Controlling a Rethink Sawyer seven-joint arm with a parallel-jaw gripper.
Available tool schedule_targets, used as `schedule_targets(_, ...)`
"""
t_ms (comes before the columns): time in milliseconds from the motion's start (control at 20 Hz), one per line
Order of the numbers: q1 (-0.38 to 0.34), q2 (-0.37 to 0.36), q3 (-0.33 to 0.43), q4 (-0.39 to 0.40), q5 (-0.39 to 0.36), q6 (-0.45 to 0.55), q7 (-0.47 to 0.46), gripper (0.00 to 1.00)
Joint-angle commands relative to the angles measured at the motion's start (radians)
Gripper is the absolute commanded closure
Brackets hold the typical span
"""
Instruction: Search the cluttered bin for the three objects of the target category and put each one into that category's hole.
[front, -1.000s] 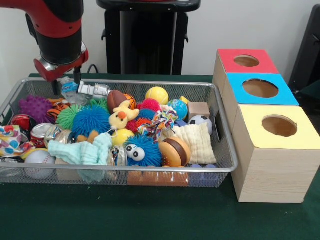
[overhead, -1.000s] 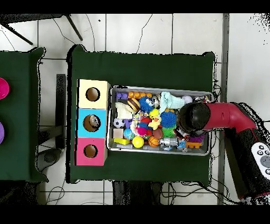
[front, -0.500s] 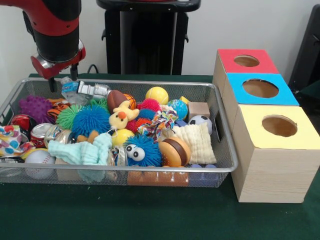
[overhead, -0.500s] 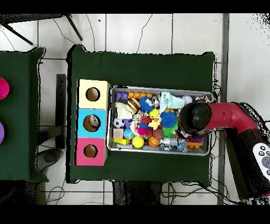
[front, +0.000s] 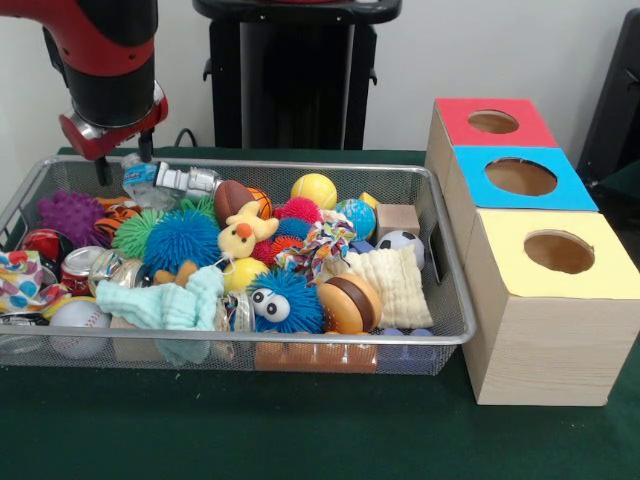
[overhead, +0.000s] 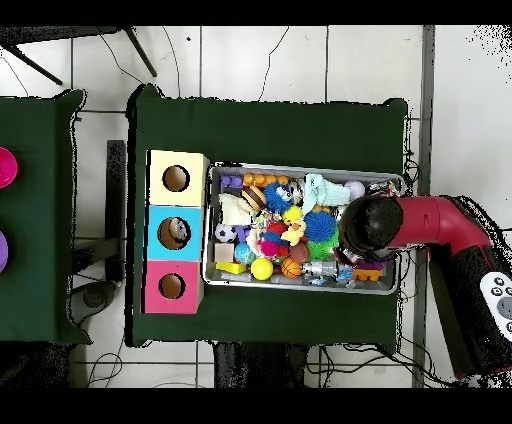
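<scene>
A wire mesh bin (front: 300, 339) holds a heap of toys: a yellow ball (front: 314, 190), a small soccer ball (front: 401, 241), a baseball (front: 78, 322), a brown football (front: 233, 199), spiky rubber balls, cans and cloths. My gripper (front: 125, 163) hangs open and empty over the bin's far left corner. Its fingers (front: 104, 172) straddle the air just above a crushed plastic bottle (front: 140, 182). To the right stand the red box (front: 492, 121), the blue box (front: 520, 177) and the yellow box (front: 558, 252), each with a round hole. In the overhead view the arm (overhead: 372, 224) hides the gripper.
A yellow duck plush (front: 243, 235), a blue googly-eyed furry toy (front: 278, 301), a toy burger (front: 348, 302) and a cream cloth (front: 397, 282) crowd the bin's middle and right. Something lies inside the blue box's hole (overhead: 175, 232). Green cloth (front: 250, 425) covers the table.
The gripper has kept its height and drifted slightly left over the bin's corner. It stays open. The bottle and the other toys have not moved.
</scene>
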Motion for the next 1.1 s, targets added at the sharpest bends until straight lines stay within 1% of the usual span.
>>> schedule_targets(50, -0.020, 0.054, -0.017, 0.053, -0.076, -0.040, -0.188, 0.00)
schedule_targets(250, -0.026, 0.051, -0.021, 0.069, -0.083, -0.047, -0.179, 0.00)
schedule_targets(550, -0.025, 0.063, -0.036, 0.093, -0.099, -0.080, -0.135, 0.00)
schedule_targets(650, -0.029, 0.065, -0.037, 0.100, -0.094, -0.087, -0.127, 0.00)
schedule_targets(850, -0.046, 0.060, -0.034, 0.143, -0.078, -0.108, -0.107, 0.00)
schedule_targets(1100, -0.073, 0.075, -0.033, 0.175, -0.071, -0.150, -0.077, 0.00)
